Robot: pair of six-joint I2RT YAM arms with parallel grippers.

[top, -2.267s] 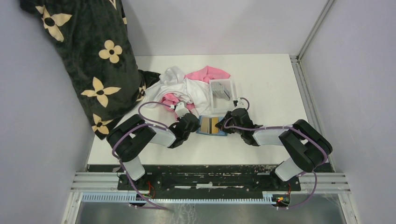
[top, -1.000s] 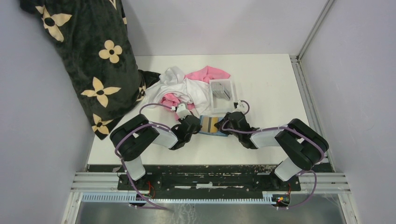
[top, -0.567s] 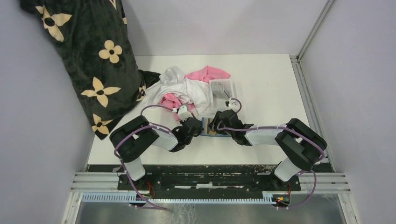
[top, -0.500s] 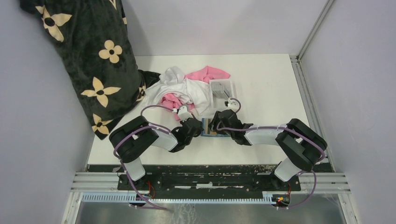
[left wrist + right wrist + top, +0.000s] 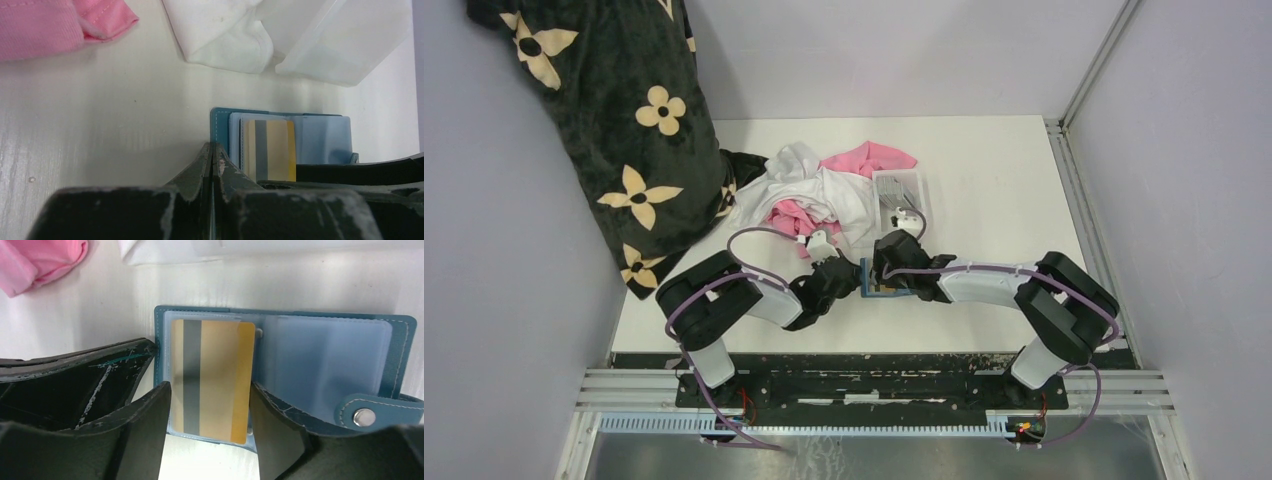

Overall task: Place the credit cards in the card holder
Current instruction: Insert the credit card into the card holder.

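From above, both arms are seen bent in toward the middle of the tabletop. The card holder is found lying open there, between the left pincer and the right pincer, and largely covered by them. Just behind it a clear tray is set, with grey cards stacked inside. A white cloth and a pink cloth are heaped to the tray's left, and a dark flowered blanket is draped at the far left.

Over to the left wrist now. The left pincer is shown pressed together, and the teal left border of the card holder is seen running straight into the seam between its fingers, so that edge is pinched. A gold card with 1 grey stripe is tucked into the clear sleeve of the left page.

And on the right wrist, the right pincer is held spread, with 1 finger on each side of the gold card, above the open card holder. The strap with its snap is laid out at the lower right.
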